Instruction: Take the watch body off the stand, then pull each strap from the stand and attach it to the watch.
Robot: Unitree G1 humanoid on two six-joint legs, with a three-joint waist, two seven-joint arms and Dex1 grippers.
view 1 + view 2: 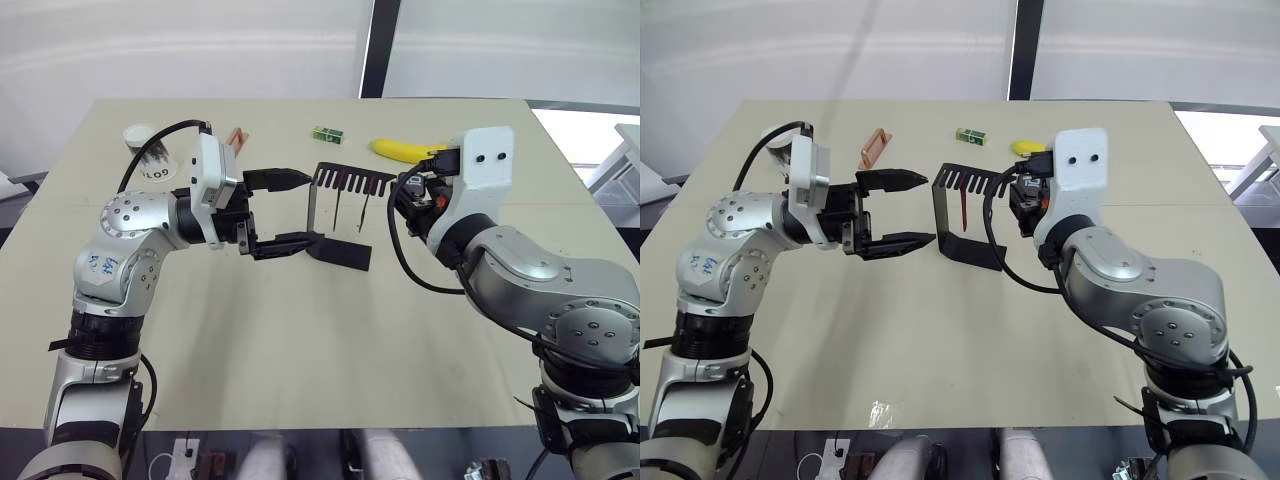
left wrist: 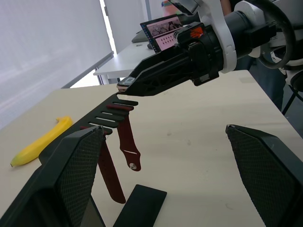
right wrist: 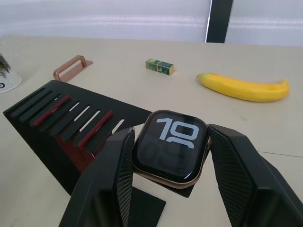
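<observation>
The watch body (image 3: 169, 143) sits between the two black fingers of the right gripper (image 3: 168, 156), which pinch it by its side edges; its screen faces up and shows large white digits. It is held at the far end of the stand's comb-slotted top, and whether it touches the stand (image 3: 61, 124) cannot be told. From the head views, the right gripper (image 1: 408, 200) reaches the stand (image 1: 338, 212) from the robot's right, at the height of its slotted top.

The stand rests on the beige table (image 1: 300, 350) near its middle, foot flat, wall upright. Two dark-red straps (image 2: 129, 142) hang from slots in the comb top, side by side, their lower ends free above the foot; one shows a small metal pin near its tip.

The left gripper (image 1: 288, 212) is on the stand's other side, fingers spread wide, side by side at about the same height, empty. The nearer finger's tip is well above the table, the farther one near the comb's edge.

Farther back on the table lie a banana (image 3: 244, 87), a small green block (image 3: 159, 66), a copper-coloured bar (image 3: 71, 67) and a white cup (image 1: 150, 152).
</observation>
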